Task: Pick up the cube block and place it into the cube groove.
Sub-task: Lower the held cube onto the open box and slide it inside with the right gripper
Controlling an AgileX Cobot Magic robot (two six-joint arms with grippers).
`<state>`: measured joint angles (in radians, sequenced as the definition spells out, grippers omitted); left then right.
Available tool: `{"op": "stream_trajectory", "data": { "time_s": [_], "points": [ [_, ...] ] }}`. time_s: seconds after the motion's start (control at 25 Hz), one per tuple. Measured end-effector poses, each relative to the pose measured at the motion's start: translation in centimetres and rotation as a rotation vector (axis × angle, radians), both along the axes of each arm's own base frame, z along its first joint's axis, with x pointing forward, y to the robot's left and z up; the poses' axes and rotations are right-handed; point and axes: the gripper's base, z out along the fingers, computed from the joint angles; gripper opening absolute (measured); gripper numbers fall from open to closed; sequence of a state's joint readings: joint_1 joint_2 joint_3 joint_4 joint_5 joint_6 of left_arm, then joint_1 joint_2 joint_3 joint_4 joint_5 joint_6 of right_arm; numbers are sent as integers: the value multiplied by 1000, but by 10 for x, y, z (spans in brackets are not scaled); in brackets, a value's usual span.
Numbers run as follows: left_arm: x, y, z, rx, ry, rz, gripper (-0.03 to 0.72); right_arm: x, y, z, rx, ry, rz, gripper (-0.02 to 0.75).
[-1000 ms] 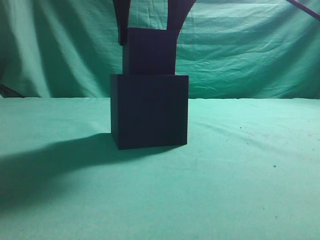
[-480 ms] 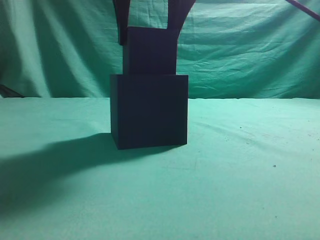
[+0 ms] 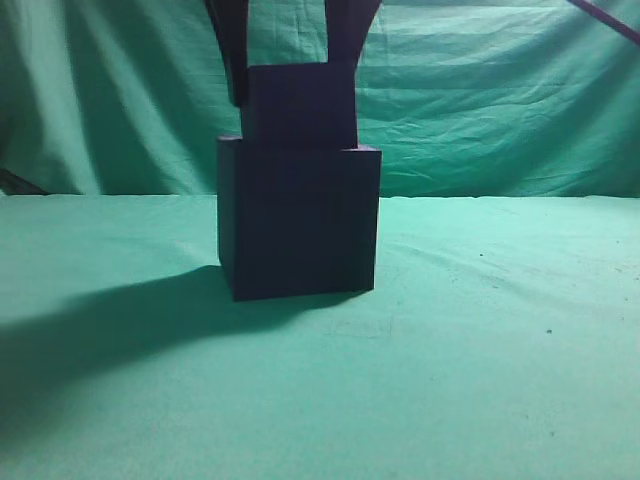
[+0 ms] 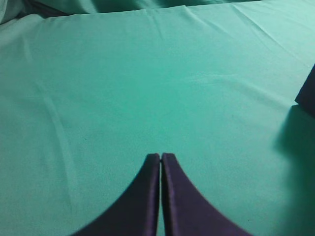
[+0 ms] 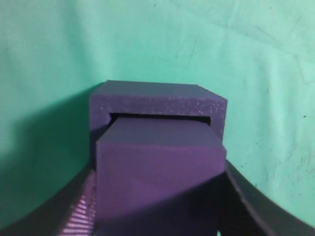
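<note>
The cube groove (image 3: 298,222), a large near-black box, stands mid-table on green cloth; it also shows in the right wrist view (image 5: 157,102). The purple cube block (image 3: 298,105) sits part way down in the box's top opening, its upper part sticking out; in the right wrist view the cube block (image 5: 158,172) fills the lower middle. My right gripper (image 3: 296,70) comes from above and is shut on the block, one finger on each side. My left gripper (image 4: 160,156) is shut and empty over bare cloth, left of the box, whose corner (image 4: 307,93) shows at the right edge.
Green cloth (image 3: 500,340) covers the table and hangs as a backdrop. A thin dark rod (image 3: 605,18) crosses the top right corner. The box and arm cast a long shadow (image 3: 110,320) to the left.
The block has sunk a little lower into the box's opening with my right gripper. The box has shifted and tilted slightly. The left arm has not visibly moved.
</note>
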<state>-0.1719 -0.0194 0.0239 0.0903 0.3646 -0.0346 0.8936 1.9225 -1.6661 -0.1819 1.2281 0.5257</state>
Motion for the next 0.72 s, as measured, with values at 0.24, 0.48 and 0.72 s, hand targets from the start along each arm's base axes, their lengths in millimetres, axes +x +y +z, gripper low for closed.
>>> {"op": "stream_trajectory", "data": {
  "time_s": [0.24, 0.48, 0.72],
  "points": [
    [0, 0, 0, 0, 0, 0, 0, 1, 1, -4, -9, 0, -6, 433],
    [0, 0, 0, 0, 0, 0, 0, 4, 4, -17, -33, 18, -10, 433],
    [0, 0, 0, 0, 0, 0, 0, 5, 5, -18, -30, 16, -11, 433]
  ]
}}
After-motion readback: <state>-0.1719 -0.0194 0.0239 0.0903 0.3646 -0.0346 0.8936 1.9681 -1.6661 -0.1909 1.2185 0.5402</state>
